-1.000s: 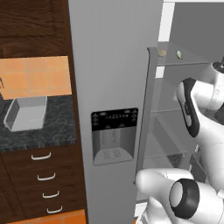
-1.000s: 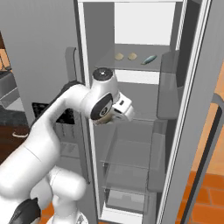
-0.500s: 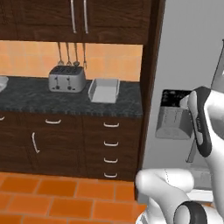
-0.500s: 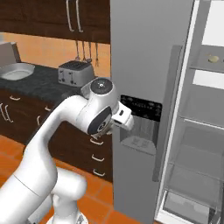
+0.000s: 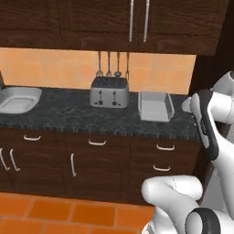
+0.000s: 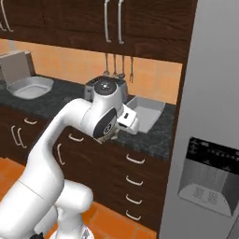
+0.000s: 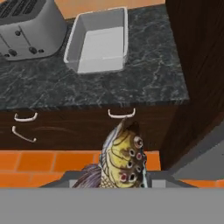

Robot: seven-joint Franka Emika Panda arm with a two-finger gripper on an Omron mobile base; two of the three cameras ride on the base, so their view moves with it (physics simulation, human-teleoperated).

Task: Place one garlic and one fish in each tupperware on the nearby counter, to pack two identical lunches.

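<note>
Fish (image 7: 121,159): lying in the pincer's grip at the bottom of the hand view, yellow-brown with dark spots, its snout pointing up toward the cabinet fronts, hanging above the orange floor tiles (image 7: 39,166) and in front of the drawers.
Gripper (image 7: 123,177): closing partway round the fish, the jaws pressing its flanks; only a sliver of the dark tips is showing behind the body.
Nearest tupperware (image 7: 99,40): sitting on the counter (image 7: 144,83), a pale grey rectangular tub, open-topped and holding nothing; in the left base view (image 5: 156,106) it is standing just right of the toaster.
Second tupperware (image 5: 17,99): resting at the far left of the same worktop, well apart from the first; also showing in the right base view (image 6: 31,87).
Counter: running black-grey and speckled across the left base view (image 5: 68,112), sitting over dark brown drawers and doors with curved silver handles (image 5: 97,143).
Toaster (image 5: 109,91): standing against the orange backsplash, silver, slots facing up, just beside the nearest tub; its corner is appearing at the hand view's top left (image 7: 26,24).
Utensils (image 5: 112,64): hanging in a row on the wall right above the toaster.
Upper cupboards (image 5: 114,20): spanning the top, dark wood with long silver pulls.
Fridge (image 6: 210,140): rising grey at the right of the right base view, its dispenser panel (image 6: 211,175) facing out.
Writing: the dispenser's dark strip is carrying small marks, too blurred for reading; no brand is legible anywhere.
</note>
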